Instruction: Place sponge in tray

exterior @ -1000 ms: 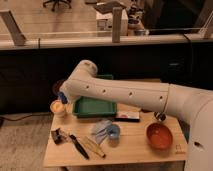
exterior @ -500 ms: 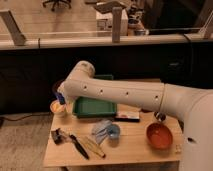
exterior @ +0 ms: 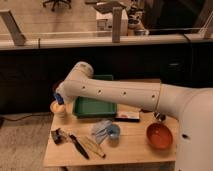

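The green tray point(exterior: 94, 107) lies on the wooden table point(exterior: 130, 150), at the back left. My white arm reaches from the right across the tray. My gripper point(exterior: 59, 97) hangs at the table's left edge, just left of the tray, largely hidden behind the arm. Right below it is a pale yellow object point(exterior: 58, 107), and in my gripper is a blue item, which may be the sponge. I cannot tell whether the gripper touches the yellow object.
A blue cloth and small blue cup point(exterior: 106, 131) sit in front of the tray. An orange bowl point(exterior: 159, 136) is at the front right. Black utensils point(exterior: 70, 141) and a yellowish item point(exterior: 95, 148) lie at the front left. A dark flat item point(exterior: 129, 116) lies right of the tray.
The arm has shifted slightly to the left, and the gripper end stays by the yellow object. Nothing on the table has visibly moved.
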`<state>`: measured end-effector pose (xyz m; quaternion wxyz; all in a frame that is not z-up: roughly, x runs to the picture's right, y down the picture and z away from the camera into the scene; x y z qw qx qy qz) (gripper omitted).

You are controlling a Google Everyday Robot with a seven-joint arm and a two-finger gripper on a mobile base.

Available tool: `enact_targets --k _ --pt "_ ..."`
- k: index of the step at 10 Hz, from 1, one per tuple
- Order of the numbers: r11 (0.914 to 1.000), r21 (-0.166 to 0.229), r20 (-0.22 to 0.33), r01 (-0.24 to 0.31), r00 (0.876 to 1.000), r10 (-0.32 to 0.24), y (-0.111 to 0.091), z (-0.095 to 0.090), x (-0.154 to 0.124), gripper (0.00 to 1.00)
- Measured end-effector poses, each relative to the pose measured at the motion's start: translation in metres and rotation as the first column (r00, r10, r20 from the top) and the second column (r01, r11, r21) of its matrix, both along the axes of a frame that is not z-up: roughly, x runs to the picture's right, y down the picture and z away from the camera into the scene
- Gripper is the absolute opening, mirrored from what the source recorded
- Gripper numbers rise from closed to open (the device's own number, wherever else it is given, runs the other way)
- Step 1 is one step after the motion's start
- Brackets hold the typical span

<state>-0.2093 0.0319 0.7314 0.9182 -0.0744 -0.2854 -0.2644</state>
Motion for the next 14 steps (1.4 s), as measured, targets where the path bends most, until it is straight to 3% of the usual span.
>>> enact_targets --k 2,7,14 --pt "1.0000 0.002 -0.001 0.001 1.000 -0.001 -0.002 0.004 -0.003 0.00" --pt "0.9989 0.001 -0.084 -0.048 0.995 0.048 -0.014 0.021 0.037 0.00" --pt "0.9918 -0.035 -0.222 -0.123 0.969 0.113 -0.017 0.067 0.096 0.00"
